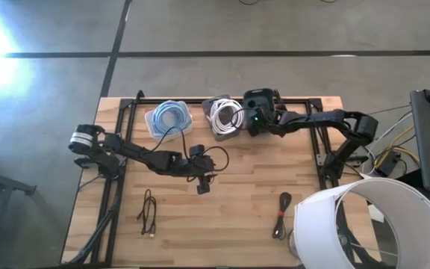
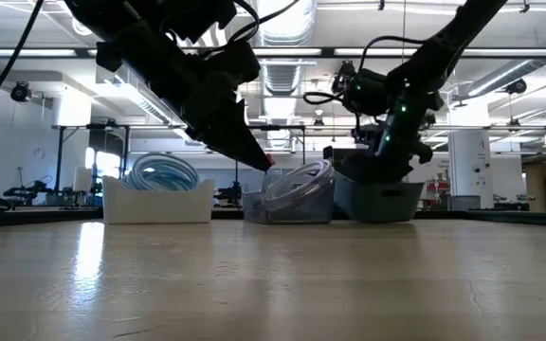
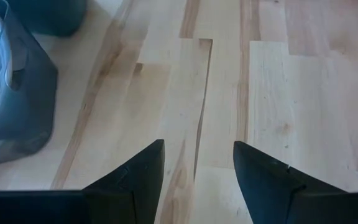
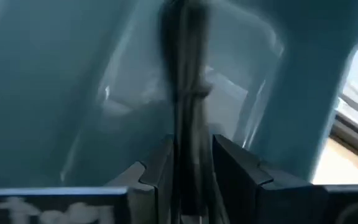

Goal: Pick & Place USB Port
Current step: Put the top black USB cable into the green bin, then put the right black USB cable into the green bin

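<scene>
The right gripper hangs over the dark bin at the counter's twelve o'clock edge, its fingers narrowly apart with a dark cable between them — whether they grip it I cannot tell — while the left gripper, open and empty, hovers near the centre.

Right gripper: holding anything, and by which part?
A dark cable, pinched between the right gripper fingers over the dark teal bin; which part cannot be told.
</scene>
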You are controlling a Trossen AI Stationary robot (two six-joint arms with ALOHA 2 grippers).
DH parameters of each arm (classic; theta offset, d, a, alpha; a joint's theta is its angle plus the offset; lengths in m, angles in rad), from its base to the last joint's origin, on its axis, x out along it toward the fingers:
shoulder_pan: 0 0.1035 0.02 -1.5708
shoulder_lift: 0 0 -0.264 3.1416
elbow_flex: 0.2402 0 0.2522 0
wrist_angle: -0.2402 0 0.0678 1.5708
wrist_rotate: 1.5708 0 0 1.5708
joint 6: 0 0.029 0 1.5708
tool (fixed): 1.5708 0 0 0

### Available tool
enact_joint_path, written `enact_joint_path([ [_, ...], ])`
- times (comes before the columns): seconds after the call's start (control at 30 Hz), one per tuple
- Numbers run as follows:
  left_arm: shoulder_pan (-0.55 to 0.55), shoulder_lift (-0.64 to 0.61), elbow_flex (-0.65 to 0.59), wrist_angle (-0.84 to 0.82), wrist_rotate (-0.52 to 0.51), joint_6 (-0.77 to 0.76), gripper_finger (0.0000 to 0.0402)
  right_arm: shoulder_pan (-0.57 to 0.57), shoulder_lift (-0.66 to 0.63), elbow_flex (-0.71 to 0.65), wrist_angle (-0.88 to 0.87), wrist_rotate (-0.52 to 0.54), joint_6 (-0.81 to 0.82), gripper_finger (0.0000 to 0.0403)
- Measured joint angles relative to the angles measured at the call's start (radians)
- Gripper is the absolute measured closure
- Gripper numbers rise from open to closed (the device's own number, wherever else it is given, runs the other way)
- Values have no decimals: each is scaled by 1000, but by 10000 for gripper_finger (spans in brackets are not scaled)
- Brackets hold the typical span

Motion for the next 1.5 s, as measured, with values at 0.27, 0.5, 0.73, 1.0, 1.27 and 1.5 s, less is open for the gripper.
enact_joint_path([
  [0.27, 0, 0, 0, 0, 0, -9, 207, 5, -51, 50, -12, -4, -43, 256],
  [0.5, 0, 0, 0, 0, 0, -10, 206, 38, -172, 90, -155, -193, -2, 246],
  [0.73, 0, 0, 0, 0, -1, -11, 206, 143, -284, 85, -435, -422, 140, 252],
  [1.0, 0, 0, -1, 0, -1, -13, 206, 401, -365, 71, -593, -422, 339, 241],
  [1.27, 0, 0, -5, 0, -3, -54, 206, 677, -358, -30, -590, -428, 760, 245],
  [1.5, 1, 0, -8, 0, -23, -64, 206, 888, -349, -110, -543, -543, 1119, 246],
])
